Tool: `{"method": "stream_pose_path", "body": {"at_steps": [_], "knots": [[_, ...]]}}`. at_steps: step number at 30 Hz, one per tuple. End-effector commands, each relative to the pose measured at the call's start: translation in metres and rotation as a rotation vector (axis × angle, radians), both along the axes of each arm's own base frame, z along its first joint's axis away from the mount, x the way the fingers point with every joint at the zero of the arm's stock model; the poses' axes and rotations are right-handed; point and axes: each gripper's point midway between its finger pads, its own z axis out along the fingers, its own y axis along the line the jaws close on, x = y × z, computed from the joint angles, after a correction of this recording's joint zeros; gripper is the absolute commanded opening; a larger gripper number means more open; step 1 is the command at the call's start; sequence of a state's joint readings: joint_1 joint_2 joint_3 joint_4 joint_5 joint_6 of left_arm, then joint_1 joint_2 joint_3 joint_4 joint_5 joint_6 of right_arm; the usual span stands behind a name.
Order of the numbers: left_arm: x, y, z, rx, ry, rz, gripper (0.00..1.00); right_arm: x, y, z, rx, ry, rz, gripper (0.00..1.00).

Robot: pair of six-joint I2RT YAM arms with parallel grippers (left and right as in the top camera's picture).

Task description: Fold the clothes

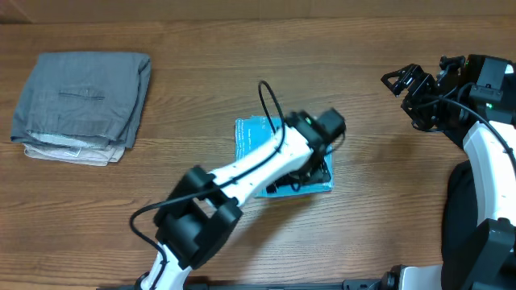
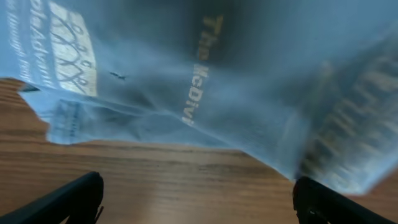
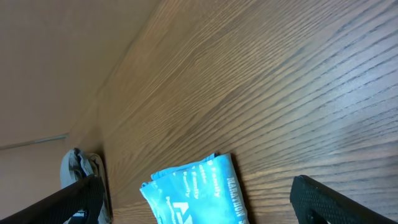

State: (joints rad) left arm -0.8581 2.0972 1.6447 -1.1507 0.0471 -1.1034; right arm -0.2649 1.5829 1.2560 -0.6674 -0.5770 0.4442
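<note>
- The light blue T-shirt [image 1: 252, 137] lies folded into a small rectangle near the middle of the wooden table [image 1: 193, 56], with pale lettering showing on its top face.
- The left arm reaches in from the lower left edge, and the left gripper [image 1: 303, 179] hangs over the right half of the T-shirt, hiding that part from above.
- In the left wrist view the blue cloth is blurred and fills the upper part of the picture. The two dark fingers [image 2: 68, 200] stand far apart at the bottom corners with nothing between them.
- The right gripper [image 1: 401, 83] is at the far right of the table, well apart from the T-shirt. Its jaws are spread wide and hold nothing.
- A folded pile of grey clothes [image 1: 85, 93] sits near the far left corner, well apart from the T-shirt.
</note>
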Motion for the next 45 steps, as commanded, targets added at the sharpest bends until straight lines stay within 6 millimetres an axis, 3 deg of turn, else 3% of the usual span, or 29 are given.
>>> {"method": "stream_pose_path", "body": {"at_steps": [1,11,19,25,28,35,41,45], "knots": [[0.009,0.013,-0.017,0.044,-0.033,0.139,1.0,0.001,0.001,0.005,0.001,-0.015,0.007,1.0],[0.014,0.026,-0.021,0.0,0.037,0.132,1.0,0.001,0.001,0.005,0.001,-0.015,0.007,1.0],[0.013,0.029,-0.044,-0.045,0.068,0.273,1.0,0.001,0.001,0.005,0.001,-0.015,0.007,1.0],[0.026,0.049,-0.051,0.034,-0.018,0.307,1.0,0.001,0.001,0.005,0.001,-0.015,0.007,1.0],[0.043,0.076,-0.049,0.166,-0.134,0.185,1.0,0.001,0.001,0.005,0.001,-0.015,0.007,1.0],[0.057,0.152,-0.031,0.466,-0.199,0.148,1.0,0.001,0.001,0.005,0.001,-0.015,0.007,1.0],[0.086,0.171,-0.032,0.409,-0.164,-0.002,1.0,0.001,0.001,0.005,0.001,-0.015,0.007,1.0],[0.11,0.183,-0.005,0.375,-0.203,0.046,1.0,0.001,0.001,0.005,0.001,-0.015,0.007,1.0]]}}
